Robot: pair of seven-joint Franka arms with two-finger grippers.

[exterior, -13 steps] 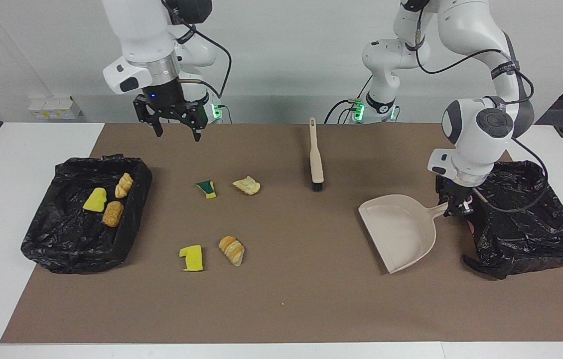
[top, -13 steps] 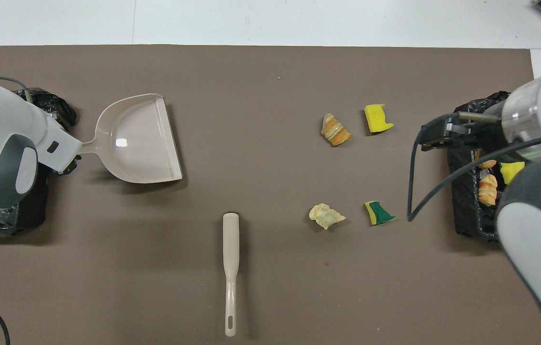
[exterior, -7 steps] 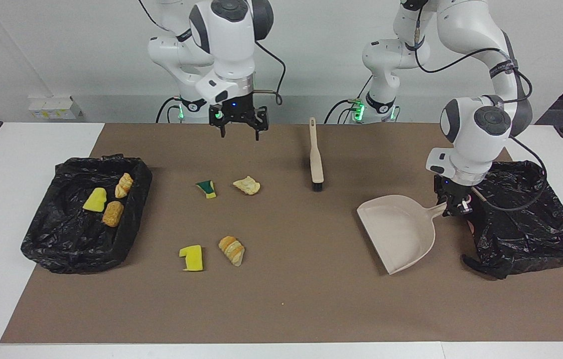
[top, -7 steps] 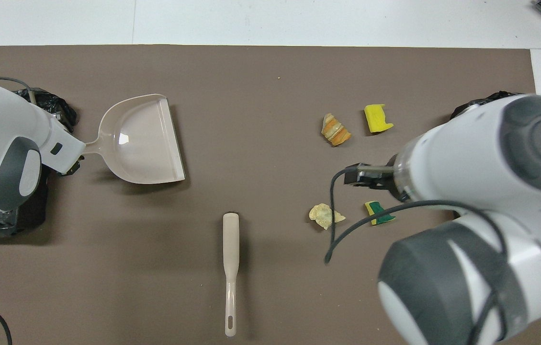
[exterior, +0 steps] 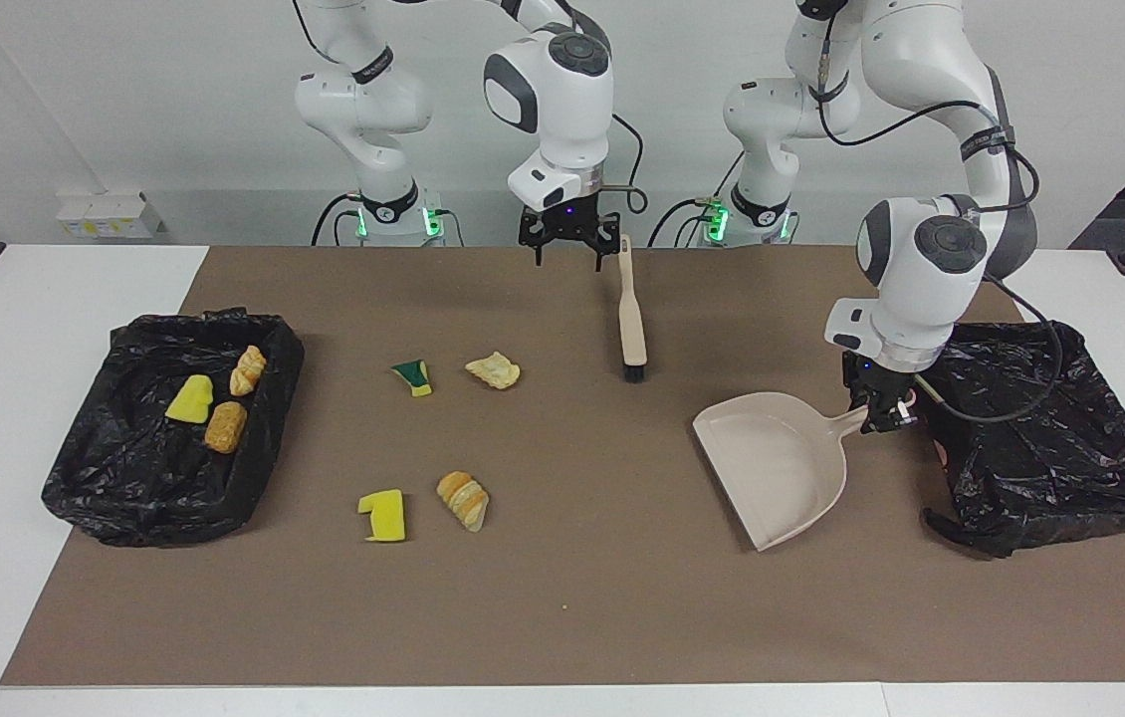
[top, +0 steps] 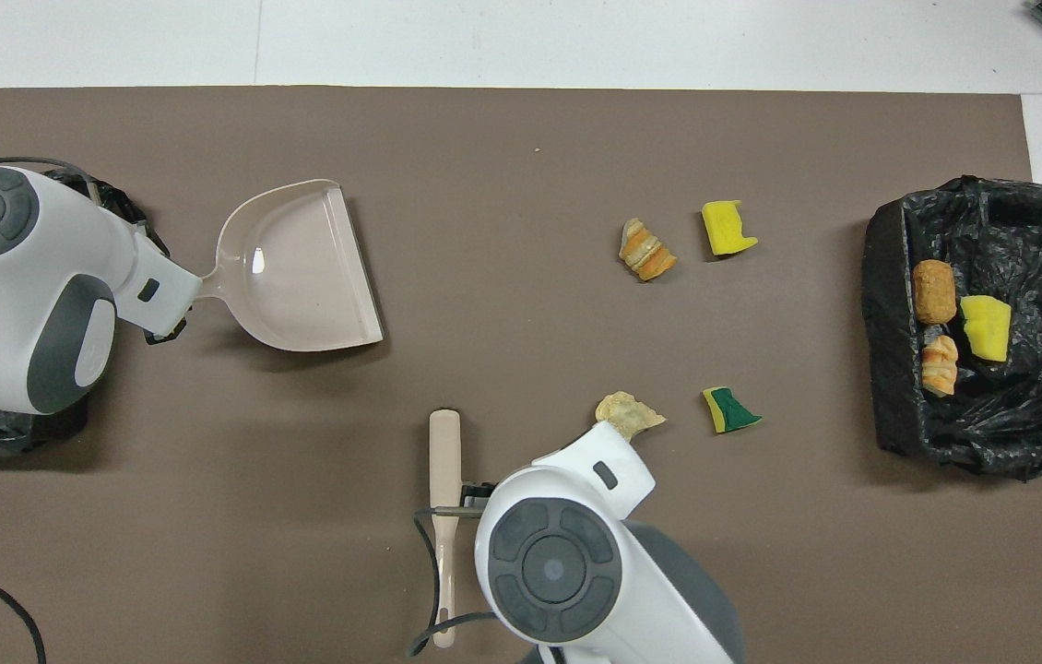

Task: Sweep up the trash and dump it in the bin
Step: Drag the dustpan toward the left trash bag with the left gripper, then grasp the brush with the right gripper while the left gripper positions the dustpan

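Closest to the robots lies the brush (exterior: 631,312), a slim beige handle with dark bristles at its end, lying on the brown mat (exterior: 562,617) with the handle tip toward the robots. The right gripper (exterior: 568,239) hangs just beside that handle tip, pointing down from a bent wrist with its fingers spread apart and nothing between them. A little farther out sit two pieces of trash: a pale flaky bread chunk (exterior: 494,370) and a green-and-yellow sponge scrap (exterior: 412,376), side by side. Toward the left arm's end, the beige dustpan (exterior: 773,463) is held over the mat, its mouth facing sideways, toward the right arm's side; the left gripper (exterior: 879,409) is clamped on its handle, the forearm dropping steeply beside a black bin bag (exterior: 1050,438). Farthest out lie a striped golden bread chunk (exterior: 464,499) and a yellow sponge scrap (exterior: 384,515). At the right arm's end, a black-lined bin (exterior: 124,488) holds three more pieces (exterior: 214,398): a yellow sponge and two brown bread chunks.
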